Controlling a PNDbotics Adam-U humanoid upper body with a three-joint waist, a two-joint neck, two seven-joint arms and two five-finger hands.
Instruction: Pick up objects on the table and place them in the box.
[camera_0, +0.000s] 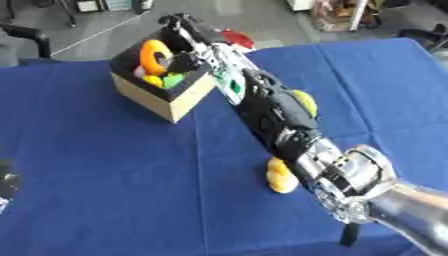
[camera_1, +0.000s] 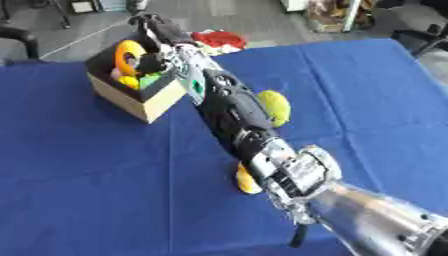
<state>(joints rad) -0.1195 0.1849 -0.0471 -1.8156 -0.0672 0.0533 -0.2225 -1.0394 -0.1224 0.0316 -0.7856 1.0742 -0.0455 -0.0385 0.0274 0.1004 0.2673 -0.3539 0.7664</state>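
The table (camera_0: 105, 200) is covered with a blue cloth, matt, lightly creased. The box (camera_0: 171, 102) appears to be cardboard or light wood, tan and matt outside, dark inside. An orange ring (camera_0: 156, 56) in it looks like smooth, slightly glossy plastic. The right arm (camera_1: 289, 172) is made of polished silver metal at the joints and matt black casing. A yellow object (camera_0: 281, 176) beside it appears smooth.

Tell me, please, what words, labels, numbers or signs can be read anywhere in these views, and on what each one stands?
None can be read.
The box shows plain sides, with no print.
The blue tablecloth carries no marking.
The right arm has a small green patch on its casing, too blurred to tell whether it holds text.
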